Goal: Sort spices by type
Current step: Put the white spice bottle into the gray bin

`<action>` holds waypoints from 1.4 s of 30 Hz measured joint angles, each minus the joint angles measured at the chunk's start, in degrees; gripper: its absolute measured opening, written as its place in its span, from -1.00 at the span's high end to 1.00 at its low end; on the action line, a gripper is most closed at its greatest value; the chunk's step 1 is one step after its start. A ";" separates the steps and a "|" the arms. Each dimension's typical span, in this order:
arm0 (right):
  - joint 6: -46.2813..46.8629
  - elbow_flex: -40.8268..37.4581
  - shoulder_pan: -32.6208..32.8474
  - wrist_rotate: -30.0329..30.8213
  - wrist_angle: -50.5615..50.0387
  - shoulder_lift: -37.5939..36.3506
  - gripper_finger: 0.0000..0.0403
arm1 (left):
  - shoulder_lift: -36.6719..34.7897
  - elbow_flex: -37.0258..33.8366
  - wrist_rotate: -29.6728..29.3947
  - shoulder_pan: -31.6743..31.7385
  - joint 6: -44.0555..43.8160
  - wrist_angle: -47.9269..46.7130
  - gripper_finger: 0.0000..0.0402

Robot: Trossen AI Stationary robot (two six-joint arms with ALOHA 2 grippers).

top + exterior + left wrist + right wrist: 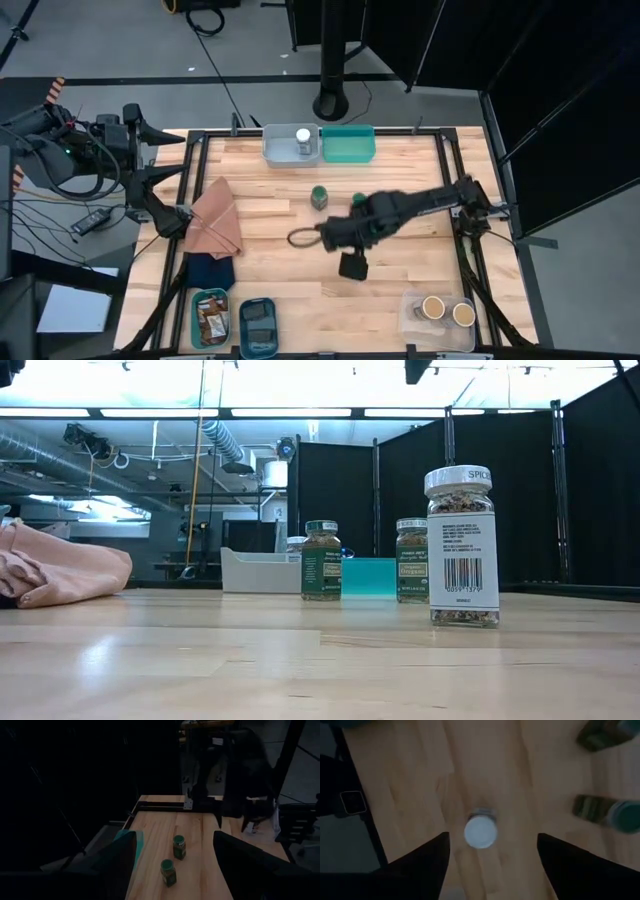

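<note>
wood is filling most of my screen: a pale plank table [300, 270] is sitting inside a black frame, with grey floor and dark curtain panels around it. across the table at surface height i am seeing a bright ceiling, ducting and black partitions.

at the far edge a grey bin [282, 150] is holding one white-lidded jar [303, 139], and a teal bin [348, 144] is sitting just beside it. a brown cloth [215, 220] is lying on a dark blue cloth [210, 270] near the left edge. near the front edge two small teal trays [232, 318] are sitting side by side on the left, and a clear tray [440, 312] with two tan-topped jars [447, 309] is sitting on the right.

two green-lidded jars [321, 560] are standing upright mid-table, long axes vertical. another white-lidded spice jar [462, 545] is standing upright nearer the front, its barcode label facing the low camera.

the right gripper [492, 862] is hanging straight above that jar's white lid, fingers [422, 865] spread well wider than the lid, touching nothing and holding nothing. the left gripper [175, 865] is waiting off the table's left edge, fingers apart and empty.
</note>
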 joint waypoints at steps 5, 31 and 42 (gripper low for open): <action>5.65 -5.63 2.81 0.44 2.12 0.01 -0.61 | 0.00 0.00 0.02 0.01 -0.04 0.00 -0.34; 5.52 -28.01 4.54 0.90 19.27 0.01 -0.77 | 0.09 0.00 1.61 0.01 -0.26 0.00 -0.34; 1.79 -28.27 3.68 2.69 21.06 0.01 -0.55 | 0.10 0.00 1.60 -0.01 -0.22 0.00 -0.34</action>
